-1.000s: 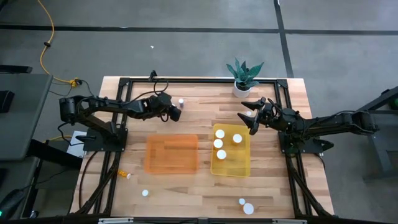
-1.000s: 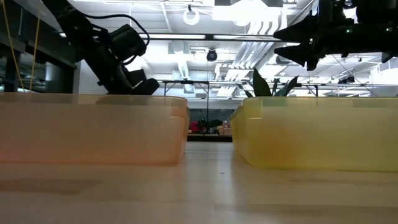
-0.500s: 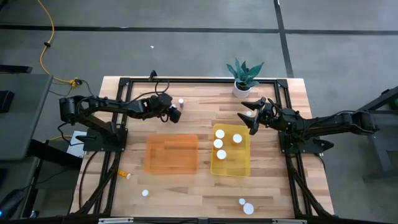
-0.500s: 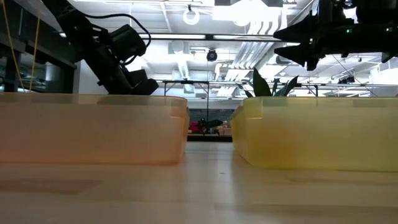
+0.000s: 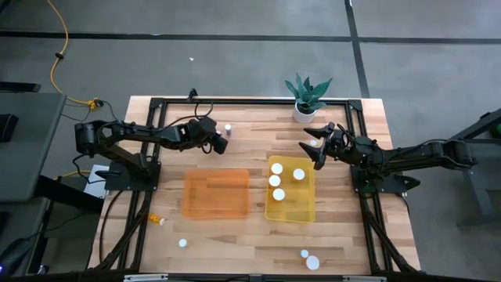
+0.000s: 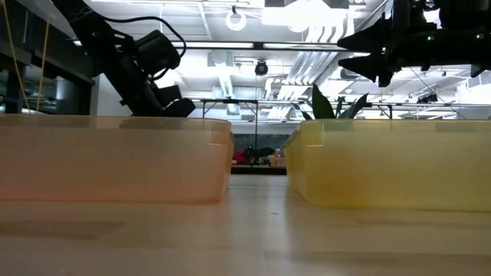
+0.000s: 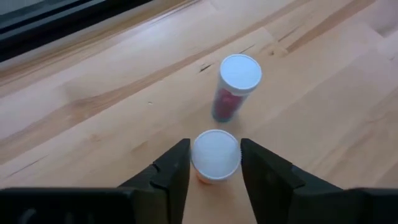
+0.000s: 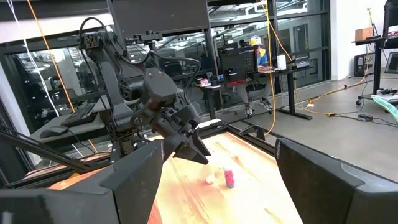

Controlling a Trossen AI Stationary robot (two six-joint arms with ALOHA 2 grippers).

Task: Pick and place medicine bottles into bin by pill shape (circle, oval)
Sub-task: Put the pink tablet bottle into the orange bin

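Note:
My left gripper (image 5: 221, 142) is at the far left of the table, shut on a small amber medicine bottle with a white cap (image 7: 215, 155). A second bottle (image 7: 238, 85) stands on its base just beyond it and also shows in the high view (image 5: 228, 128). My right gripper (image 5: 317, 147) is open and holds nothing. It hangs above the table beyond the yellow bin (image 5: 290, 210), and a white cap (image 5: 313, 143) shows under it. In the right wrist view its fingers stand wide apart (image 8: 217, 186). The yellow bin holds several white-capped bottles (image 5: 277, 168). My left gripper has the bottle's white cap (image 7: 200, 163) pinched between its two fingers, one on each side. The fingers slant down at it from the table's left side. The bottle is upright, and its amber body (image 7: 205, 178) shows below the cap. Whether its base is on the table, I cannot tell.
An orange bin (image 5: 215, 210) lies left of the yellow one. A potted green plant (image 5: 307, 95) stands at the far edge. One bottle lies on its side (image 5: 159, 220) near the left rail, and others stand near the front edge (image 5: 182, 243) (image 5: 312, 262).

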